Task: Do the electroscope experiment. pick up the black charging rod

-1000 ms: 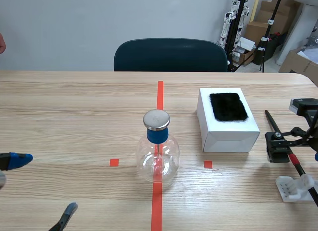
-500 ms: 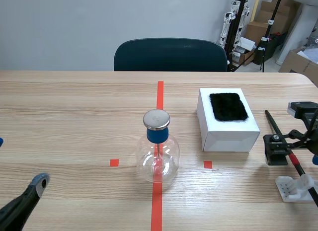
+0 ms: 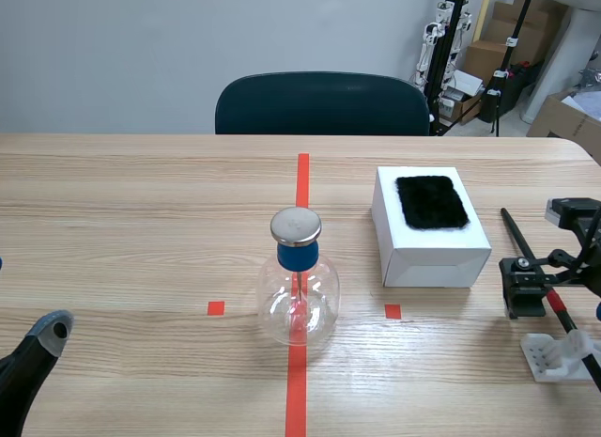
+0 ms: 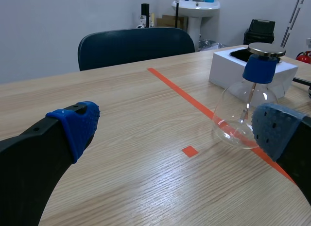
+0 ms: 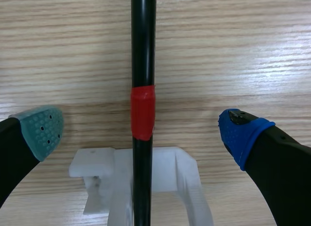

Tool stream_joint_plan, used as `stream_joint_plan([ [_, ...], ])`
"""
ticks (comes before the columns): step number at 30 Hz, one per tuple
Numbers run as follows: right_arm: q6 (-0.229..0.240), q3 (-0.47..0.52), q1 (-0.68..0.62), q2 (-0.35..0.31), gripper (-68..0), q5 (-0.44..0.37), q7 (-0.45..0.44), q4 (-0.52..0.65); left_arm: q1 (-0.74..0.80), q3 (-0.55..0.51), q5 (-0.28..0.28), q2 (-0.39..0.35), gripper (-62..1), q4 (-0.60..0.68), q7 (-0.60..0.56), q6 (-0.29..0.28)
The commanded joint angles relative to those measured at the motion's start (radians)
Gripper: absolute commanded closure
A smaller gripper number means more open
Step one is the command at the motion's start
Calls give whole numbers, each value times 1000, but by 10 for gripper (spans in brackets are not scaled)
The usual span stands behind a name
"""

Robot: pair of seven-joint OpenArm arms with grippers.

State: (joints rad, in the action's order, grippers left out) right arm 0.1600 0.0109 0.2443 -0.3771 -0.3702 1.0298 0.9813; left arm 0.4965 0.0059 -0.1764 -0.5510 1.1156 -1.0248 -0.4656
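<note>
On white plastic cradle (image 5: 187, 177): slim glossy black rod (image 5: 143, 51) w/ red tape band (image 5: 143, 112), lying untouched inside wide-spread right gripper (image 5: 142, 131). Well apart from cradle: left gripper (image 4: 177, 129), likewise spread, empty.

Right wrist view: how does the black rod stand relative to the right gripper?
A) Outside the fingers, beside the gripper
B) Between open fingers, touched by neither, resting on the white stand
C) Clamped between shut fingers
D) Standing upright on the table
B: the black rod runs midway between the spread fingers of the right gripper, with bare table on both sides, and lies in the white stand.
</note>
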Motion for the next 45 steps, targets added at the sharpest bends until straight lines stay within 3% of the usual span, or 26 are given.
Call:
stream_joint_plan([
  [1, -4, 6, 30, -16, -679, -4, 0, 3, -13, 3, -7, 2, -623, 9, -12, -2],
  [9, -4, 6, 50, -16, -679, -3, -1, 3, -74, 16, -5, 2, -623, -71, -30, -31],
  [16, -4, 6, 49, -16, -679, -3, -4, 3, -113, 17, 46, 3, -623, -126, -87, -97],
  [23, -3, 6, 38, -16, -679, -3, -5, 3, -145, 17, 194, 3, -623, -181, -196, -133],
  [33, -12, 6, 35, -14, -431, -3, -5, 3, -191, 34, 367, 8, -623, -276, -354, -133],
  [39, -11, 6, 35, -13, -317, -3, -4, 3, -221, 59, 392, 8, -623, -332, -409, -133],
  [45, -11, 6, 35, -13, -211, -3, -4, 3, -234, 68, 475, 7, -623, -354, -483, -132],
])
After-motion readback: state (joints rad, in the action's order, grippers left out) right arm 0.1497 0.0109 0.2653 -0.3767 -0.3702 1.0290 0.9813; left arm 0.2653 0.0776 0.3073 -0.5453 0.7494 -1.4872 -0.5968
